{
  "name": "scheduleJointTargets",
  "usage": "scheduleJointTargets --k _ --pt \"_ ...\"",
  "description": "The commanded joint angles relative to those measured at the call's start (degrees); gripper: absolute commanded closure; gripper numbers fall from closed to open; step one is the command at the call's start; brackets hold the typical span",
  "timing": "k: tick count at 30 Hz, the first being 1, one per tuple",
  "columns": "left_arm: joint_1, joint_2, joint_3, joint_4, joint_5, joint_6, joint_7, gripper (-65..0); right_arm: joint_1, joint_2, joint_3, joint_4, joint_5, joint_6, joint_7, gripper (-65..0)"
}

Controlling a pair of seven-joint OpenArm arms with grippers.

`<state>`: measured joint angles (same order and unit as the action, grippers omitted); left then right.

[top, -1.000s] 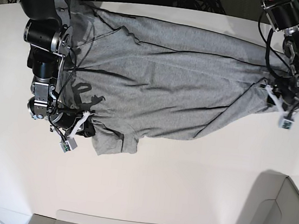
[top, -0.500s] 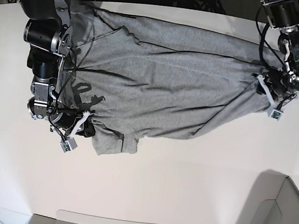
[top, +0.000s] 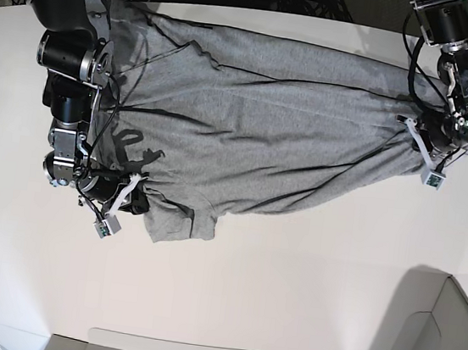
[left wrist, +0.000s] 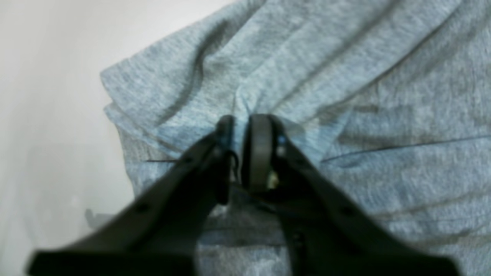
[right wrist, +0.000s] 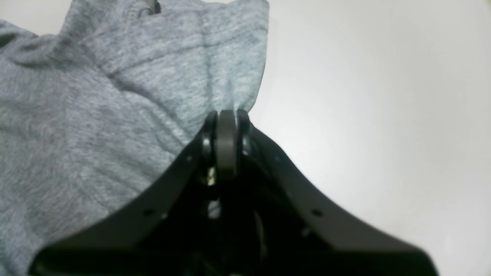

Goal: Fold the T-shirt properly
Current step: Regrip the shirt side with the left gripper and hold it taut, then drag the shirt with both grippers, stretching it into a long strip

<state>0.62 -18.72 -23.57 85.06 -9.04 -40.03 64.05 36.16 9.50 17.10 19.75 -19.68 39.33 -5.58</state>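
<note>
The left gripper (left wrist: 242,126) had its jaws drawn nearly together with a pinch of grey cloth between them, gripping the shirt (top: 257,127) at a bunched, layered edge. The right gripper (right wrist: 227,115) was clamped tight on a sleeve hem, its jaws meeting on the cloth.

The left wrist view showed what the base view did not: folds radiating from the pinch, a thin dark seam line running off to each side, and the bare table (left wrist: 46,96) just beside the cloth edge. The right wrist view showed the ribbed hem rising from the jaws, with bare table on the far side of it. Only the base view gave the whole shirt: spread crumpled across the table's far half, plain face up, the left gripper (top: 428,156) at its one end and the right gripper (top: 133,198) at the sleeve near the other end, well apart. Dark shadows showed on the cloth by the right arm (top: 71,78).

A pale bin (top: 445,337) stood at the table's near corner, on the left arm's side; its contents could not be made out.
</note>
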Motion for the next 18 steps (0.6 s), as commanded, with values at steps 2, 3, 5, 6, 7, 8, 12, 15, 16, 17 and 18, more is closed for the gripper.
scheduleJointTargets --k 2,3,5,6,7,8,12,15,16,17,18 --pt "-0.9 -0.8 -0.4 1.1 -0.1 0.0 -0.7 0.0 -1.0 0.5 -0.4 -0.7 -6.2 0.7 -7.8 0.0" --pt "-0.9 -0.8 -0.4 1.1 -0.1 0.0 -0.7 0.0 -1.0 0.5 -0.4 -0.7 -6.2 0.7 -7.8 0.0" --pt "-0.9 -0.8 -0.4 1.1 -0.1 0.0 -0.7 0.0 -1.0 0.5 -0.4 -0.7 -6.2 0.7 -7.8 0.0" --pt "-0.9 -0.8 -0.5 1.1 -0.1 0.0 -0.7 0.0 -1.0 0.5 -0.4 -0.7 -6.2 0.7 -7.8 0.0" --pt "-1.0 -0.8 -0.5 1.8 -0.1 0.0 -0.7 0.0 -1.0 0.5 -0.4 -0.7 -6.2 0.7 -7.8 0.0" --pt "-1.0 -0.8 -0.6 2.8 -0.1 0.0 -0.7 0.0 -1.0 0.5 -0.4 -0.7 -6.2 0.7 -7.8 0.0" --pt "-1.1 -0.4 -4.3 7.1 -0.1 0.0 -0.7 0.0 -0.9 0.5 -0.2 -0.6 -6.1 0.7 -7.7 0.0" --pt "-4.0 -0.4 -5.7 7.2 0.0 0.0 -0.7 0.0 -0.5 0.5 0.0 -0.5 -6.1 0.7 -7.7 0.0" --pt "-4.9 -0.5 -5.6 7.1 0.1 0.0 -0.7 0.0 -0.5 0.5 0.0 0.3 -6.1 0.7 -7.7 0.0" --pt "-5.5 -0.5 -5.4 7.1 0.1 0.0 -0.7 0.0 -0.5 0.4 0.0 1.8 -6.1 0.7 -7.7 0.0" --pt "-5.9 -0.5 -5.3 7.1 0.1 0.0 -0.7 0.0 -0.8 0.2 0.0 3.5 -6.1 0.7 -7.7 0.0"
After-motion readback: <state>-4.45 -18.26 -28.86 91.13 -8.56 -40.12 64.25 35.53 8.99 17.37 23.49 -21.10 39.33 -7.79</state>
